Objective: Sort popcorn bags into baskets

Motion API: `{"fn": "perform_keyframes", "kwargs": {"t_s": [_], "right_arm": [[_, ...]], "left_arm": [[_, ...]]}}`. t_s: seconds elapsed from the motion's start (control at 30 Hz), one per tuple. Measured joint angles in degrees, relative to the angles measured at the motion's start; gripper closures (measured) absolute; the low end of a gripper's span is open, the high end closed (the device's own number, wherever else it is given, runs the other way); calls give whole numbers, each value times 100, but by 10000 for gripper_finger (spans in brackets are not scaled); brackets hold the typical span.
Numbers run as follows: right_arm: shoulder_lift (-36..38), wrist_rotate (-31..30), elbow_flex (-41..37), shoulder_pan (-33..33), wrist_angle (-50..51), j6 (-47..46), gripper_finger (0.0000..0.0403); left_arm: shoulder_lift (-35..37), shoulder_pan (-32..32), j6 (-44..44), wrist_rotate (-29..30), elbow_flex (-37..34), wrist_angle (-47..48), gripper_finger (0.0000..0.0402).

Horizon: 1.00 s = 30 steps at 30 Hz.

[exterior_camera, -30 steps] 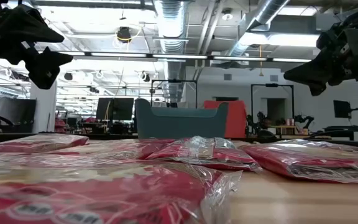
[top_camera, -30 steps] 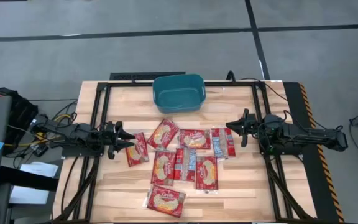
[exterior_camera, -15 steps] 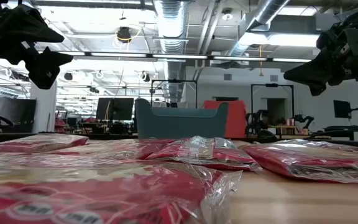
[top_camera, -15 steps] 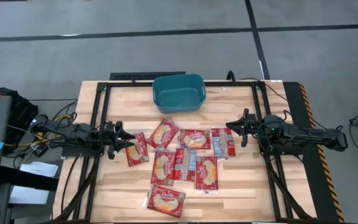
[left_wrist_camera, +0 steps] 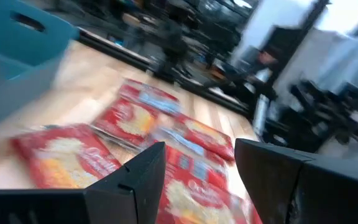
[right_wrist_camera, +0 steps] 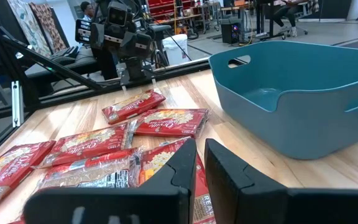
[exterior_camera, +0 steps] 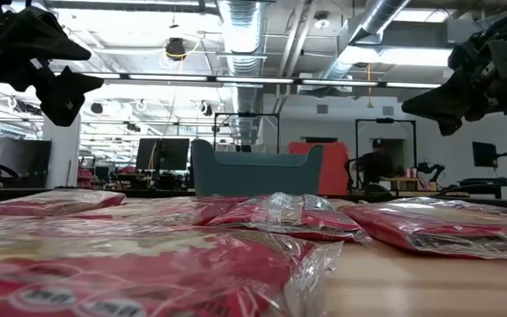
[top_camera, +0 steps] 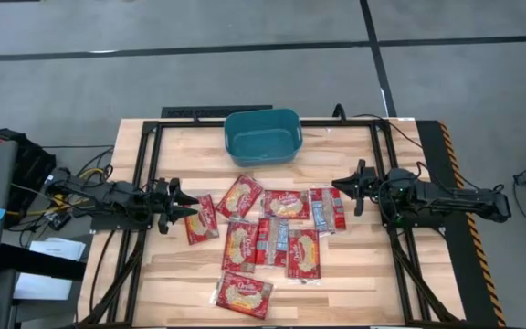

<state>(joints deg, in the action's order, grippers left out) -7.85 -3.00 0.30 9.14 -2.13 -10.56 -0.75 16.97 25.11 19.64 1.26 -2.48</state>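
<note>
From above, the nearest bag [top_camera: 244, 294] lies at the table's [top_camera: 354, 274] 6 o'clock edge, tilted, right up against the bag beyond it. Beyond it the other bags spread over the middle: three side by side in a row, the left one [top_camera: 239, 245] red side up, the middle one [top_camera: 272, 241] showing its blue-grey and white side, the right one [top_camera: 303, 252] red. Farther back, a second row runs from 9 to 3 o'clock: a bag [top_camera: 201, 219] just beside the left gripper [top_camera: 186, 205], a tilted bag [top_camera: 240, 196], a bag [top_camera: 287, 204] lying crosswise, and a bag [top_camera: 328, 209] near the right gripper [top_camera: 349, 187]. Neighbours in these rows touch or overlap at the edges. The left gripper hovers at 9 o'clock above the table with its fingers [left_wrist_camera: 143, 174] spread apart, holding nothing. The right gripper hovers at 3 o'clock, also holding nothing; in its wrist view its fingers [right_wrist_camera: 185, 163] stand close together with a narrow gap between them. At 12 o'clock, past all the bags, the teal basket [top_camera: 261, 136] sits upright at the far edge with nothing in it.
</note>
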Motion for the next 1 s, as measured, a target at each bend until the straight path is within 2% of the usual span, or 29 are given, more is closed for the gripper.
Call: {"fn": "perform_keyframes", "kwargs": {"t_s": [0.13,0.4,0.53,0.7,0.8,0.87,1.0], "right_arm": [[-1,-1,-2,1,0,-1,343],[1,-2,-1,-1,0,10,343],[1,-36,0,77,0,539,343],[-1,-35,-2,250,0,1308,343],[1,-21,0,302,0,1387,343],[0,-18,0,301,0,1391,343],[1,-16,-2,303,0,1404,343]], "left_arm": [[2,-4,266,974,0,-38,218],[2,-4,679,1824,0,-26,218],[2,-10,892,1861,0,-26,218],[-14,-13,1380,1241,116,-42,218],[-161,-13,1985,864,571,740,219],[-384,-14,2249,664,1060,1667,221],[-1187,-84,3178,740,2128,3902,233]]}}
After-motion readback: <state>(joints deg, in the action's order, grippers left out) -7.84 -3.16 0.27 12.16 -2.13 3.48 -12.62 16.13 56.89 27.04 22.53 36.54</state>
